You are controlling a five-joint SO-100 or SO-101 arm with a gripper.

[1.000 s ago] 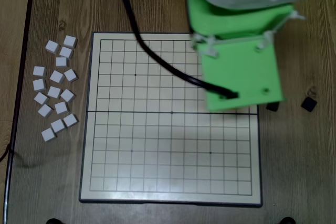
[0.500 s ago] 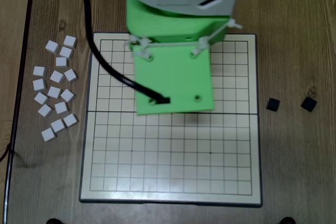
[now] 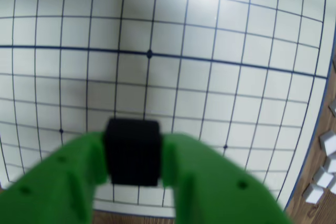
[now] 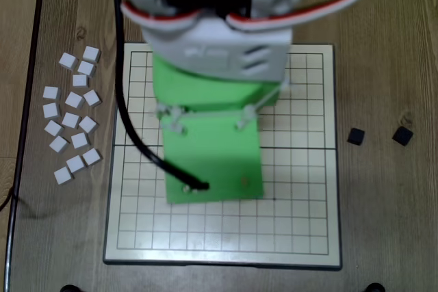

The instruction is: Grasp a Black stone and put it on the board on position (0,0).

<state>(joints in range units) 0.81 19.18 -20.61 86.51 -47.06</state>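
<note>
In the wrist view my green gripper [image 3: 134,142] is shut on a Black stone [image 3: 133,153], a small matte black cube clamped between its two fingers. The stone hangs over the board [image 3: 236,35], a white grid with thin dark lines. Position (0,0), the central dot [image 3: 149,54] on the dark seam, lies a few cells beyond the stone and slightly to its right. Seen from overhead, the green and white arm [image 4: 212,162] covers the middle of the board [image 4: 301,203], hiding the gripper, the stone and the central dot.
Two more black stones [image 4: 355,136] [image 4: 402,135] lie on the wooden table right of the board. Several white cubes [image 4: 72,114] are scattered left of it; some of these white cubes [image 3: 323,166] show at the wrist view's right edge. A black cable [image 4: 126,107] trails across the board.
The arm has swung from the board's right edge leftward over its middle, then reached further toward the lower part of the overhead view. Both loose black stones stayed put.
</note>
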